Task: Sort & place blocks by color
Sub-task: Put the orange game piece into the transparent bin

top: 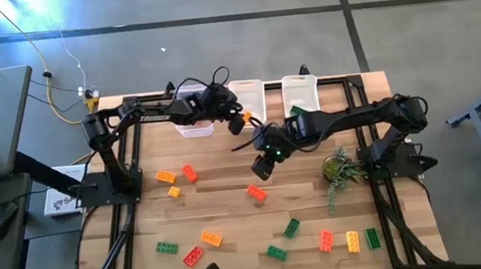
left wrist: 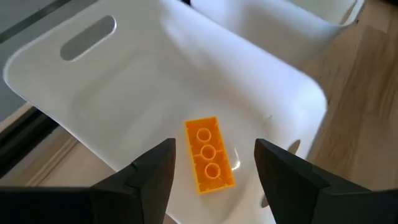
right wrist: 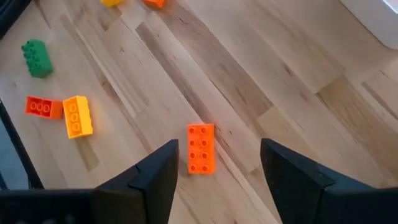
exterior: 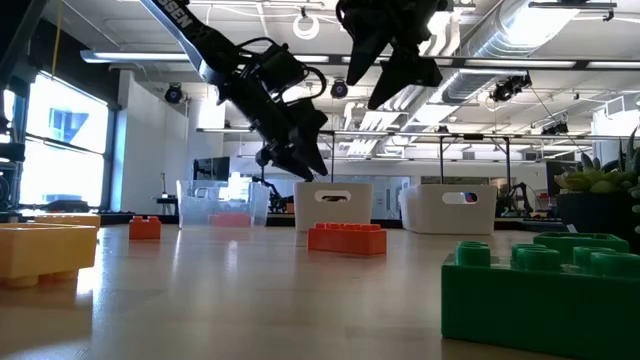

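My left gripper (top: 237, 121) hangs open over the middle white bin (top: 247, 92) at the table's far side. In the left wrist view an orange block (left wrist: 209, 155) lies underside up inside that bin (left wrist: 124, 93), between my open fingers and apart from both. My right gripper (top: 265, 165) is open above the table's middle. Below it, an orange-red block (right wrist: 201, 148) lies flat on the wood, studs up, in line with the gap between the fingers and well under them. Several red, orange-yellow and green blocks, such as a green one (top: 291, 228), lie scattered over the near half.
A clear bin (top: 194, 117) with something red in it stands left of the middle bin, and a third bin (top: 301, 92) stands to its right. A green plant sprig (top: 343, 168) sits at the right. In the low view a green block (exterior: 545, 290) lies close to the camera.
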`<state>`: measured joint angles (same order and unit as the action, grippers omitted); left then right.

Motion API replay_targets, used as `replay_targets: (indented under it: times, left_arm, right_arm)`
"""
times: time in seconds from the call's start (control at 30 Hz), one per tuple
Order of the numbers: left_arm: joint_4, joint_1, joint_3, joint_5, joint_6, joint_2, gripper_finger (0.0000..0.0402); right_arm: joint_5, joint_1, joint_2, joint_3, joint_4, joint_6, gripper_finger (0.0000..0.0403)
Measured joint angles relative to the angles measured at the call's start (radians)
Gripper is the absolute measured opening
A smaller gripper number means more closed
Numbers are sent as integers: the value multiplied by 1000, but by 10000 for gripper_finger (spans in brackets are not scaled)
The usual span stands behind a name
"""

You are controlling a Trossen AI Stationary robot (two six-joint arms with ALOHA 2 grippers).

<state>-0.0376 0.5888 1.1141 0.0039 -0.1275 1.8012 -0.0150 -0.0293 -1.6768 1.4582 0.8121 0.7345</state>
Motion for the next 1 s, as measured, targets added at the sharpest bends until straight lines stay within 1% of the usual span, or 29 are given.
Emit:
replay_targets:
  times: [0.1,0.2,0.4,0.63,0.73,0.8,0.87,1.0]
  left_arm:
    - [-14,0,0,34,0,-35,205]
    - [-74,-2,0,50,0,-85,205]
    - [-307,-13,0,63,-16,-228,207]
    - [-555,-24,0,63,-137,-398,207]
    - [-620,-31,0,49,-176,-451,207]
    - [-656,-38,0,13,-197,-474,207]
    - [-695,-47,0,-8,-227,-488,207]
    - [-774,-70,0,-18,-260,-499,207]
  right_arm:
    - [-7,-8,-3,0,-21,-11,215]
    - [-9,-7,-16,0,-37,-28,223]
    - [-5,-9,-59,0,-65,-30,238]
    - [8,-44,-127,0,-92,-65,238]
    - [9,-61,-153,0,-96,-70,238]
    - [9,-75,-169,0,-103,-73,238]
    - [9,-88,-186,0,-108,-73,238]
    - [1,-118,-223,0,-113,-72,238]
